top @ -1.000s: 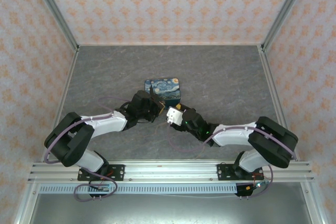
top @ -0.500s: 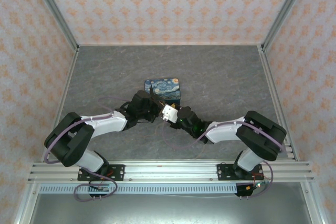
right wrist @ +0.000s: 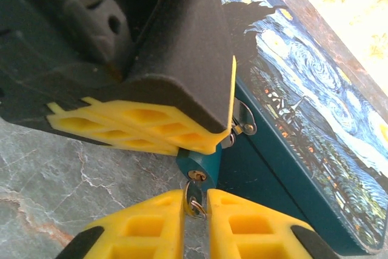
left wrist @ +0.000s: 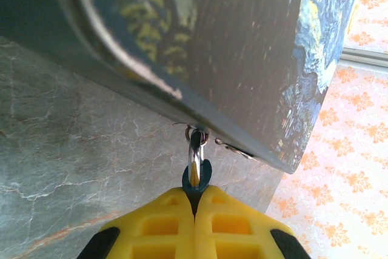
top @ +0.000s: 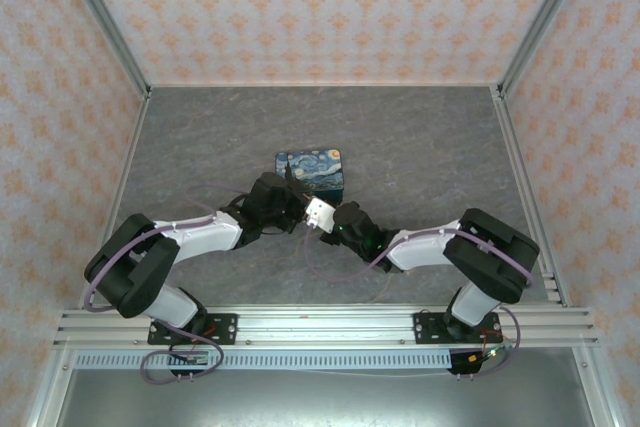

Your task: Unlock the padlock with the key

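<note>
The tiny teal padlock (right wrist: 197, 164) hangs by its metal shackle (left wrist: 195, 150) from the hasp on the painted box (right wrist: 303, 119). My left gripper (left wrist: 195, 193) is shut on the padlock's body (left wrist: 197, 177), with its yellow fingers (right wrist: 139, 122) showing in the right wrist view. The small silvery key (right wrist: 194, 197) sits between the fingers of my right gripper (right wrist: 195, 203), and its tip is at the keyhole on the padlock's underside. From above, the left gripper (top: 296, 205) and right gripper (top: 316, 215) meet just in front of the box (top: 310, 169).
The box stands mid-table on the grey marbled surface (top: 420, 147). Patterned walls and metal frame rails (top: 520, 177) enclose the table. A thin cable loop (top: 330, 272) lies on the table under the right arm.
My right gripper has moved left, up to the padlock held by the left gripper, closing on the key at the keyhole. The left arm and the box have stayed put.
</note>
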`<action>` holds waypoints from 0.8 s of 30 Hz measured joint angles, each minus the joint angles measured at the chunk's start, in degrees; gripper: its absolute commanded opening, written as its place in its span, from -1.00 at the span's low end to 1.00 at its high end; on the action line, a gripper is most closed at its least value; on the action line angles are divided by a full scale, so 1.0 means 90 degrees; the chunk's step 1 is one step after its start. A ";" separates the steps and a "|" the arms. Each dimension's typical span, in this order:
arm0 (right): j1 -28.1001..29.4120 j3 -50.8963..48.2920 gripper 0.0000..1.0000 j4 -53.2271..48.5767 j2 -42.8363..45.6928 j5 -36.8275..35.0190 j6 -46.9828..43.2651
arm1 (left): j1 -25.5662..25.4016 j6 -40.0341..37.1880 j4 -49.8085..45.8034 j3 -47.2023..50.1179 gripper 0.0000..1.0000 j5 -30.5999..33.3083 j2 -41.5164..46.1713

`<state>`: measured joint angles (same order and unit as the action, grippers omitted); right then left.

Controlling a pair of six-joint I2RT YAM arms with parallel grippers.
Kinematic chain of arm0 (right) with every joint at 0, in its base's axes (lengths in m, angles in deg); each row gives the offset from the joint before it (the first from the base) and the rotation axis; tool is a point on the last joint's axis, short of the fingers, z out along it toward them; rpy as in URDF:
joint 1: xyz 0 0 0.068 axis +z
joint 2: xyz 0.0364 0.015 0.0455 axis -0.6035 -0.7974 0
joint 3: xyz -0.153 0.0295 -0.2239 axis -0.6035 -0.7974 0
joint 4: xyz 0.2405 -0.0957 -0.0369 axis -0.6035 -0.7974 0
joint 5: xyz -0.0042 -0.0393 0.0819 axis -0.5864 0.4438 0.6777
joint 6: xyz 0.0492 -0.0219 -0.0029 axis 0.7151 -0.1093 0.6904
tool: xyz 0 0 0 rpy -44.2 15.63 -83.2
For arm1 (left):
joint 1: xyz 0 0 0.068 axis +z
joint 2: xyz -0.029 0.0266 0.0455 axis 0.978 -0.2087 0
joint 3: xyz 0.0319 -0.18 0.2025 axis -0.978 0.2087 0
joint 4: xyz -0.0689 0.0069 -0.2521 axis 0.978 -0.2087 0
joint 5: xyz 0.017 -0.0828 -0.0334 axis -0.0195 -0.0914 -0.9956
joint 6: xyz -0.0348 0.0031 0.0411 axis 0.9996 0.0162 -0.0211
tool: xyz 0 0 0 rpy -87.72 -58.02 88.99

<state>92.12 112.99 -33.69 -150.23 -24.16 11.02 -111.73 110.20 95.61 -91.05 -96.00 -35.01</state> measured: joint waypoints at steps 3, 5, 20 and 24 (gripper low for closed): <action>0.0010 0.0002 -0.78 0.0005 -0.0019 -0.0005 0.0022 | 0.0000 0.0012 0.0000 0.0000 -1.00 0.0000 0.0000; 0.0010 0.0002 -0.81 0.0010 -0.0024 -0.0007 0.0051 | 0.0000 0.0012 0.0000 0.0000 -1.00 0.0002 0.0000; 0.0039 0.0002 -1.00 0.0226 -0.0148 -0.0155 0.0457 | 0.0007 0.0034 0.0000 0.0000 -1.00 0.0061 0.0000; 0.0007 0.0002 -1.00 0.0318 -0.0180 -0.0075 0.0823 | 0.0007 0.0036 0.0002 0.0000 -1.00 0.0102 0.0000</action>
<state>92.19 113.01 -30.83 -151.84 -24.83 18.43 -111.67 110.53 95.63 -91.05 -95.08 -35.01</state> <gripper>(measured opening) 0.046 0.051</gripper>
